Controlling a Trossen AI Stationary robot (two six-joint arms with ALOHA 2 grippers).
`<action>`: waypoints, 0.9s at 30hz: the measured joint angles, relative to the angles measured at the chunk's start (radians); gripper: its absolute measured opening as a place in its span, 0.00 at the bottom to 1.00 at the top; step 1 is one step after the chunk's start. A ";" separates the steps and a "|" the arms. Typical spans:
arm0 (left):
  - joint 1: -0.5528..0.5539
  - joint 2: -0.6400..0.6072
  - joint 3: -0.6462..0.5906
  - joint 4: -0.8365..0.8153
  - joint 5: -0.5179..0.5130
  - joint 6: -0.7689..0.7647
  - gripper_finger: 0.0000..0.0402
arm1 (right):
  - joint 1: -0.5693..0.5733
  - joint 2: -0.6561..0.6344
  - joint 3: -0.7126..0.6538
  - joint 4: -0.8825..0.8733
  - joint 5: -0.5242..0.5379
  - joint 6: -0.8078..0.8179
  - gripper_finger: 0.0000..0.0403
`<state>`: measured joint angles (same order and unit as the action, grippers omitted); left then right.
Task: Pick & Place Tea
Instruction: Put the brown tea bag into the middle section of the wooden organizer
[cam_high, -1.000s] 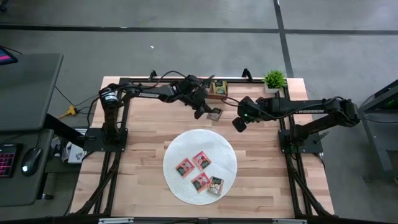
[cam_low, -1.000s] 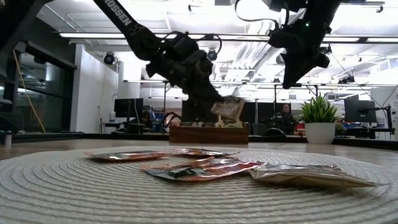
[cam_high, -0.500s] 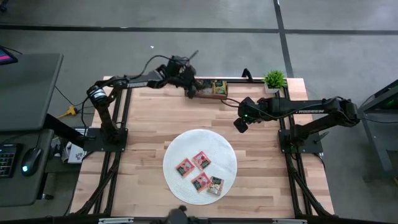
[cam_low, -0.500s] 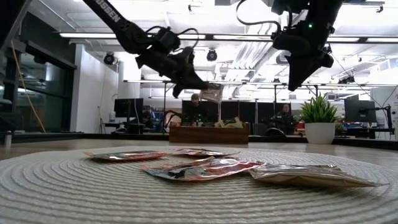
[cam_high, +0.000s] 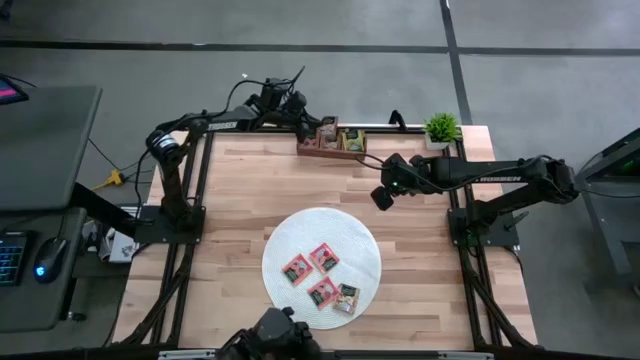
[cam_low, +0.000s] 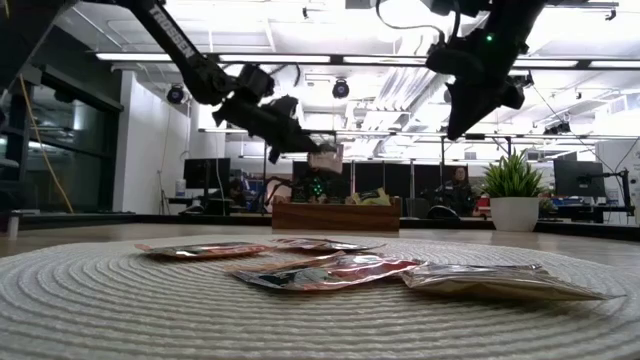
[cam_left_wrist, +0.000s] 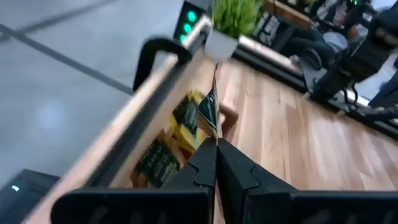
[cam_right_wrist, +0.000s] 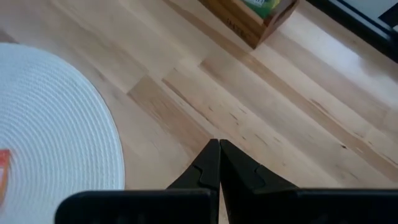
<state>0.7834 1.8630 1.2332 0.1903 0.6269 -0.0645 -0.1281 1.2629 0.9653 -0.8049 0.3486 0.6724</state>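
My left gripper is at the table's far edge, shut on one tea packet that hangs above the middle of the brown wooden tray. The tray holds yellow and green packets. Several red and orange tea packets lie flat on the round white mat. My right gripper hovers shut and empty over bare wood between tray and mat; the right wrist view shows its fingertips closed. My left gripper pinches one edge of the packet between its two fingertips. The fingers come from the table's left, slanting a little downward. The packet sticks out beyond the fingertips, edge-on in the left wrist view, lifted clear of the tray.
A small potted plant stands at the far right corner, next to the tray. Black frame rails run along the table's sides. A dark shape shows at the table's near edge.
My left gripper has swung with its packet from in front of the tray toward the far edge and the left, rising a little; the packet now hangs over the tray's middle. My right gripper has kept still. The dark shape has come in at the near edge.
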 joint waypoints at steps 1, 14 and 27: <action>-0.001 0.018 0.010 -0.006 0.011 0.000 0.00 | 0.000 0.000 0.000 0.003 0.006 0.000 0.00; -0.004 0.139 0.180 -0.128 0.019 -0.053 0.00 | 0.000 0.000 0.000 0.016 0.024 0.025 0.00; -0.004 0.192 0.214 -0.146 0.040 -0.159 0.00 | 0.000 0.000 0.000 0.016 0.027 0.045 0.00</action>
<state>0.7796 2.0548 1.4471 0.0446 0.6671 -0.2234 -0.1284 1.2629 0.9653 -0.7887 0.3753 0.7170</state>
